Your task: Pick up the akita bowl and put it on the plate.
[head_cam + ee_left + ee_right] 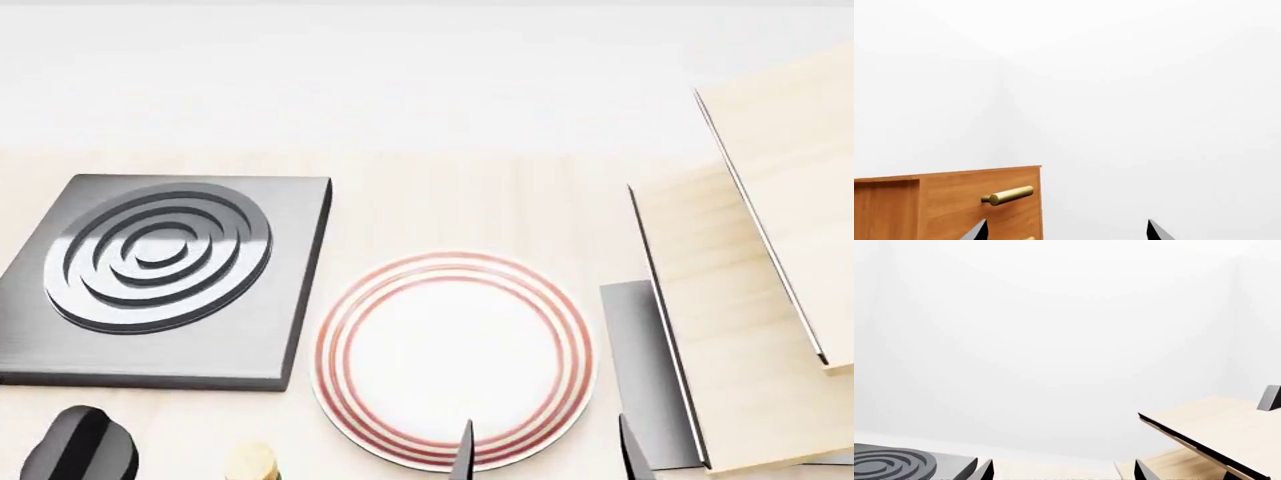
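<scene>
Right gripper (547, 450) spread apart over plate (454, 360) on pale wooden table (441, 210), left gripper (1066, 232) likewise spread

plate (454, 360) lies open from above, hemmed by burner (160, 275) and leaning boards (747, 300).

From my right wrist camera most of the frame is blank white wall. Along the lower edge I see the two dark tips of my right gripper (1064, 471), its fingers (985, 471) standing apart with nothing between them. Beside one tip sits the dark grey burner (901, 464) with its raised concentric rings, resting on the pale wooden desk (1054, 471). On the other side, light wooden boards (1217, 432) with dark edges lie tilted, one above another. A small dark grey block (1270, 399) shows at the frame's edge above the upper board.
</scene>
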Robot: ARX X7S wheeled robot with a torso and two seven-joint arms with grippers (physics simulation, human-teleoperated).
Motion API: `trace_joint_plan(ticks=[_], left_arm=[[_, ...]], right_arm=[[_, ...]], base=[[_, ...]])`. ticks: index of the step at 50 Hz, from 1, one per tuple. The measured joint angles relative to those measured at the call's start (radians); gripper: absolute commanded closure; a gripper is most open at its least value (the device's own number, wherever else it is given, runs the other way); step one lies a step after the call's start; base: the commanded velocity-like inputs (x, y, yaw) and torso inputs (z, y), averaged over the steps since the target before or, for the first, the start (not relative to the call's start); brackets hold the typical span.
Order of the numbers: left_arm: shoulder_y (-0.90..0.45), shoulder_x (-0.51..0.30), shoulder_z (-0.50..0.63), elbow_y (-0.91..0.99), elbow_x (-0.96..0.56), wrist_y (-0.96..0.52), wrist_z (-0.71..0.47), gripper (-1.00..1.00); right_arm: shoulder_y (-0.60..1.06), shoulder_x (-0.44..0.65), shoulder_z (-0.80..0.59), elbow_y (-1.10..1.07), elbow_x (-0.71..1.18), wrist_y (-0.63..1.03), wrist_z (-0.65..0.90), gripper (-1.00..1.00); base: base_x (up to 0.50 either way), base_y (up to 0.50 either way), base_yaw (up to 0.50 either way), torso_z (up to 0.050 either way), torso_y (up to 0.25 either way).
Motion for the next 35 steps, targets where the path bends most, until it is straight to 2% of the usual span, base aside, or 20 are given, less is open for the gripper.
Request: trace_joint_plan(ticks=[35], left_arm=[[0.029, -0.072, -0.198, 0.171, -0.054, -0.182, -0.059, -1.00]], right_arm=[[0.025, 0.002, -0.019, 0.030, 0.006, 0.012, 0.006, -1.00]], base=[[0.00, 0.00, 0.00, 0.000, 0.000]])
